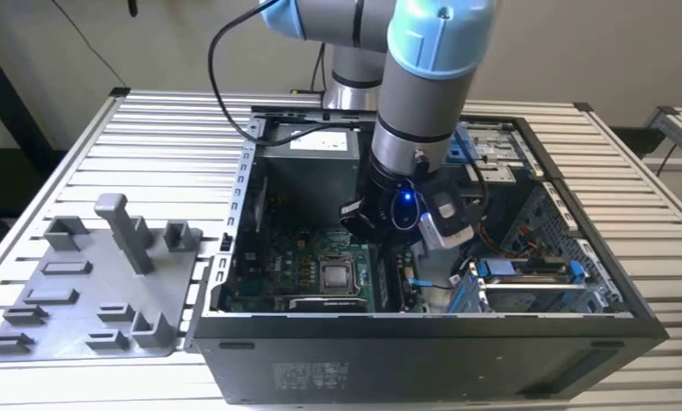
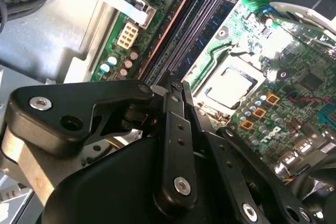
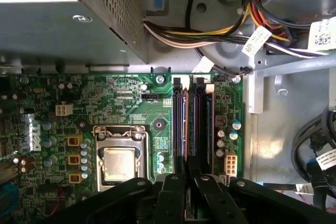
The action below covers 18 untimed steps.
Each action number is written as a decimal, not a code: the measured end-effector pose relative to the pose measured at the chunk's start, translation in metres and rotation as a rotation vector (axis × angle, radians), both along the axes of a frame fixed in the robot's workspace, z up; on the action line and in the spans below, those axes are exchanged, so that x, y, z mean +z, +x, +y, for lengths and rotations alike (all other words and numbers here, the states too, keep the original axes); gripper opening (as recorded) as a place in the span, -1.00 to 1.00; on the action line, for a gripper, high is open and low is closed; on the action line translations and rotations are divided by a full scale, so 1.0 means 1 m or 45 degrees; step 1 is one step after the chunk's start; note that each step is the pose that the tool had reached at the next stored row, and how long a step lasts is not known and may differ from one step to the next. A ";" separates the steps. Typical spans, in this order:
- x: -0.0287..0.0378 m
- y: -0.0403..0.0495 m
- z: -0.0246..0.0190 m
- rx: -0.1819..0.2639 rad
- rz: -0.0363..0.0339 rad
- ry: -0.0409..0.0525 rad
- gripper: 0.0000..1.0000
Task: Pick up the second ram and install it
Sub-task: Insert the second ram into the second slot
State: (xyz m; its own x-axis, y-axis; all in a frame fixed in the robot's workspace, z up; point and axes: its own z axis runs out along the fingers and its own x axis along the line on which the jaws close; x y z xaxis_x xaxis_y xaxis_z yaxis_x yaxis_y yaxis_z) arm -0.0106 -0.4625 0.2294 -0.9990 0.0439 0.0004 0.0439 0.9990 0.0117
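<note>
My gripper reaches down into the open computer case, over the motherboard's memory slots. In both wrist views its black fingers stand close together, shut on a thin dark strip seen edge-on, the second ram. My gripper's tips sit at the near end of the long dark slots, and the ram runs along them. In the first wrist view my gripper lines up with the slots. A module with a blue label sits in a neighbouring slot.
The silver CPU lies beside the slots. The grey power supply and a cable bundle crowd the board's far end. Blue drive brackets fill the case's corner. A grey fixture tray lies outside, at the exterior view's left.
</note>
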 end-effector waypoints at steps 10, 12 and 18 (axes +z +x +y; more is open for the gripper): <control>-0.0047 0.0000 -0.0001 -0.017 0.0001 0.000 -0.73; -0.0056 0.0000 -0.0001 -0.019 0.0001 0.000 -0.73; -0.0060 0.0000 -0.0001 -0.019 0.0001 0.000 -0.73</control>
State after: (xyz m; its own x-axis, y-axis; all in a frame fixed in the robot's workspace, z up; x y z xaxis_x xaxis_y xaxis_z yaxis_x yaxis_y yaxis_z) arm -0.0106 -0.4626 0.2234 -0.9983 0.0591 0.0005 0.0591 0.9982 0.0116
